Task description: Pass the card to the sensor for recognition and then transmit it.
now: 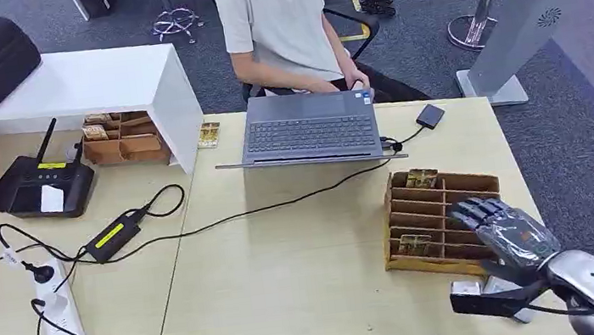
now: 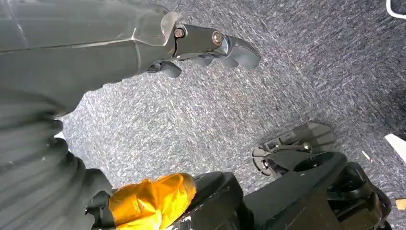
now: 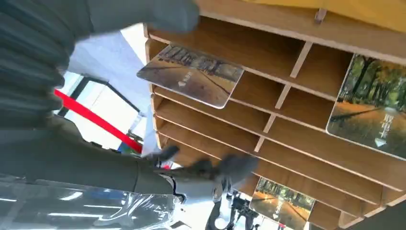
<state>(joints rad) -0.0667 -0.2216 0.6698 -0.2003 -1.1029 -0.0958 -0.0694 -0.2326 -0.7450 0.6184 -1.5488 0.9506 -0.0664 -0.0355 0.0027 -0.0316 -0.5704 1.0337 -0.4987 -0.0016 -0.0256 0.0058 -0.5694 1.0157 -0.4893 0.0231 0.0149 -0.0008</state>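
Hovering empty with fingers [image 3: 225,167] spread beside the slotted wooden card rack [image 1: 441,216], the right hand [image 1: 502,232] faces a thin, stiff, slippery card [image 3: 191,74], best pinched at its protruding edge.

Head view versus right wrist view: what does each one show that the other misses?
Head view alone: the whole table, a laptop with a person seated behind it, a black card reader, a power strip. Right wrist view alone: a close look into the slots, where the cards' printed tree scenes are readable. Both share the wooden card rack and the right robot hand reaching over it.
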